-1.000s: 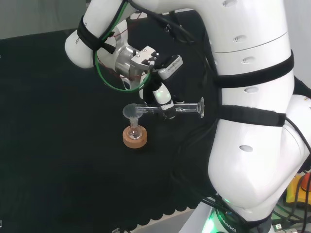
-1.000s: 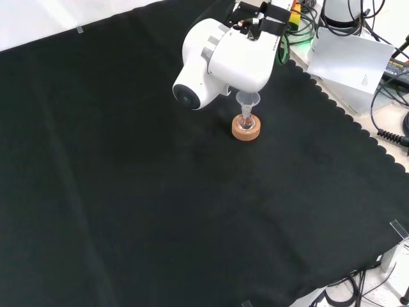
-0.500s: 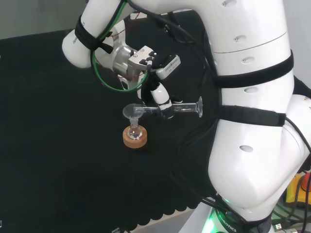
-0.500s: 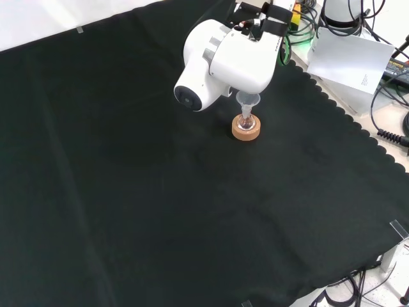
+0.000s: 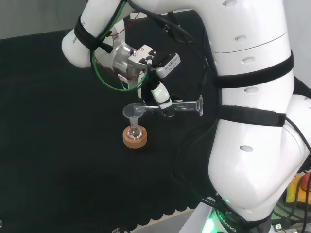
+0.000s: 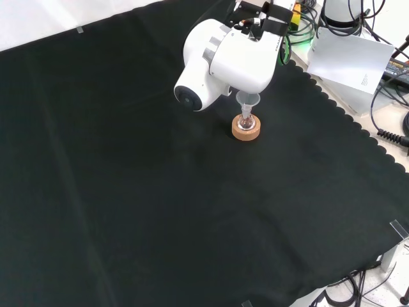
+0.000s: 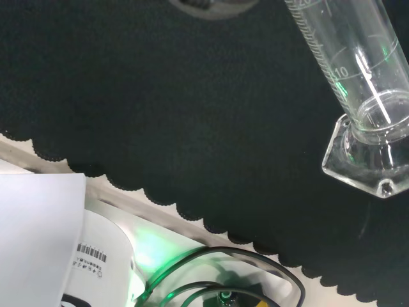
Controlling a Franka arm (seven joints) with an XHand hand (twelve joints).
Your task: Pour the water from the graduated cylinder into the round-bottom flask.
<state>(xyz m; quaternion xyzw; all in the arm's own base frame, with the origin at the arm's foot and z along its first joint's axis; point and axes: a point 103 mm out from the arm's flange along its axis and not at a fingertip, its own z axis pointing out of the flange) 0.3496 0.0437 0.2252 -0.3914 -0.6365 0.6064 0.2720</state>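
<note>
Hand grips the graduated cylinder with curled fingers and holds it roughly level above the table, its mouth at a small clear funnel seated in the round-bottom flask on a cork ring, as the head view shows. From the front, a white arm link stands before the hand, leaving the funnel, flask and ring visible. Wrist view adds the cylinder's printed scale and hexagonal foot over the cloth's scalloped edge.
</note>
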